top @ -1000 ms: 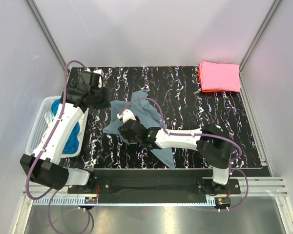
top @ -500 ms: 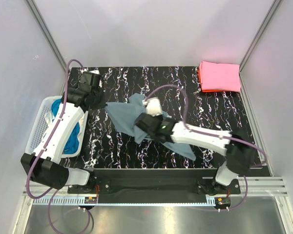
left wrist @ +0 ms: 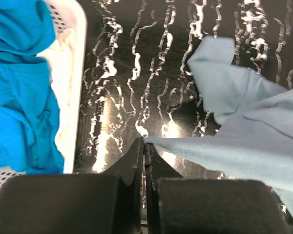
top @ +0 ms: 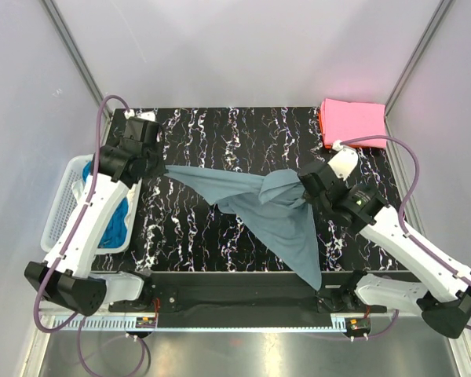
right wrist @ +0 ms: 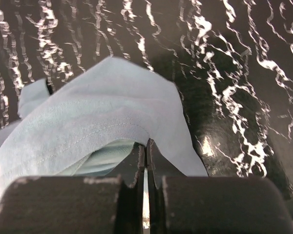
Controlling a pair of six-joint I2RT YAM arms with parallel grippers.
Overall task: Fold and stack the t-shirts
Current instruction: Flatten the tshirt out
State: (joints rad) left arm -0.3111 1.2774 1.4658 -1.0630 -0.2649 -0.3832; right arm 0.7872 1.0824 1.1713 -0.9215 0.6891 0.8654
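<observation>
Both the left tool (left wrist: 144, 146) and the right tool (right wrist: 146, 146) are pinched shut on edges of the grey-blue t-shirt (top: 243, 195), which is stretched between them above the tabletop (top: 220, 126). The left tool's bite looks thin, so further pulling could slip the cloth free. Cloth bunched at the right tool could make the fold crooked.

The left gripper (left wrist: 144, 146) pinched an edge of the grey-blue t-shirt (left wrist: 249, 146) over the marbled table (left wrist: 136, 58); bright blue t-shirts (left wrist: 17, 97) lay in the white basket (left wrist: 74, 87)

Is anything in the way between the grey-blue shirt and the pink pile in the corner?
Yes, the right pincer. Only bare table shows between the grey-blue shirt and the pink pile, besides the right pincer gripping the shirt.
</observation>
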